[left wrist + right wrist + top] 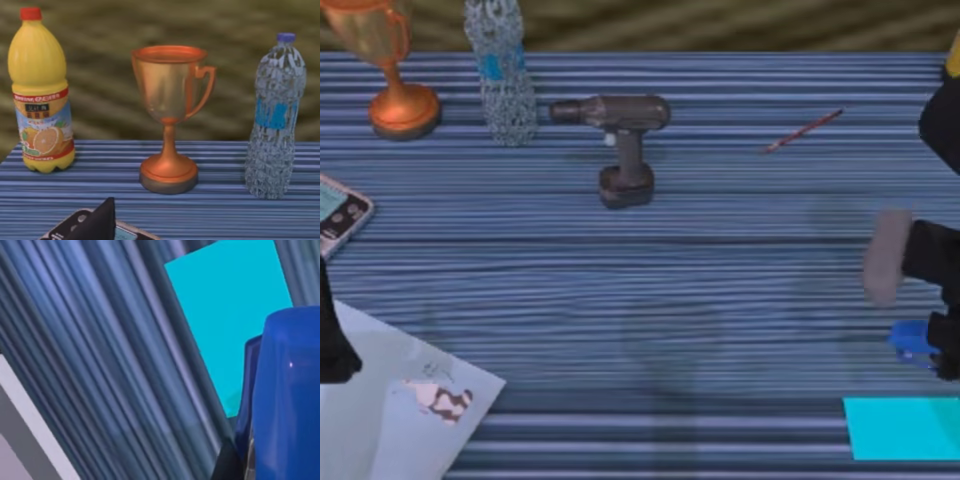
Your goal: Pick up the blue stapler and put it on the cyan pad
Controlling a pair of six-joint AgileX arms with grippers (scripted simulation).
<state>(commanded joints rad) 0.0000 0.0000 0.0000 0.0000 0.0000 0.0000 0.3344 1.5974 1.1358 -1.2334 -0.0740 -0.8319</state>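
- Carrying looks like the step in hand: my right hand (932,352) sits at the right edge of the top view with the blue stapler (912,343) poking out of it toward the left, so I judge it closed on the stapler, though the fingers themselves are cut off by the frame.
- The blue stapler fills the near side of the right wrist view, which fits a grip; I cannot tell from the top view whether it is clear of the desk (720,300).
- The cyan pad (903,427) lies flat at the desk's near right corner, just toward the bottom of the top view from the stapler, close but apart from it.
- That is the relation that matters: the pad is a short way nearer the front edge than the hand, so I judge the next move to be a small shift that way, then a lowering and release.
- The stapler's long axis seems to run roughly left to right, along the pad's longer side.
- My left arm (335,345) is parked at the far left over the grey paper sheet (410,410), well away; I cannot tell its hand's state.
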